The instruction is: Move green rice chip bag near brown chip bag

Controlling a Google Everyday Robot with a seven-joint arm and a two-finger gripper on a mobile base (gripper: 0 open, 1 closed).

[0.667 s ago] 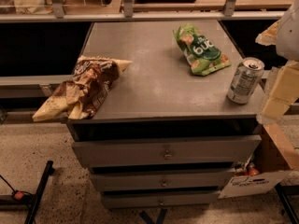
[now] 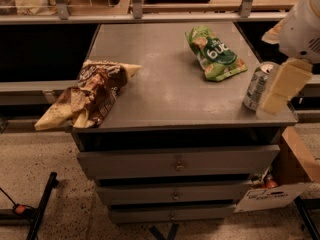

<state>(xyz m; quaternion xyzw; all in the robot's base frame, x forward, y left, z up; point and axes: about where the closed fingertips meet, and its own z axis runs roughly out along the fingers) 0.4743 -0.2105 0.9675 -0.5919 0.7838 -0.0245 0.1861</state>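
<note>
The green rice chip bag, small and glossy, lies on the grey metal bench left of the cream gripper, past a silver can. The wrinkly brown chip bag sits far left. The gripper is apart.

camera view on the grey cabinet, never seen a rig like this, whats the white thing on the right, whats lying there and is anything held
This one view looks down on a grey drawer cabinet. The white shape at the right edge is a robot arm; its pale gripper hangs beside a drink can. On top lie a small green rice chip bag, back right, and a larger brown chip bag overhanging the left edge. Both bags lie free; neither is held.
</note>
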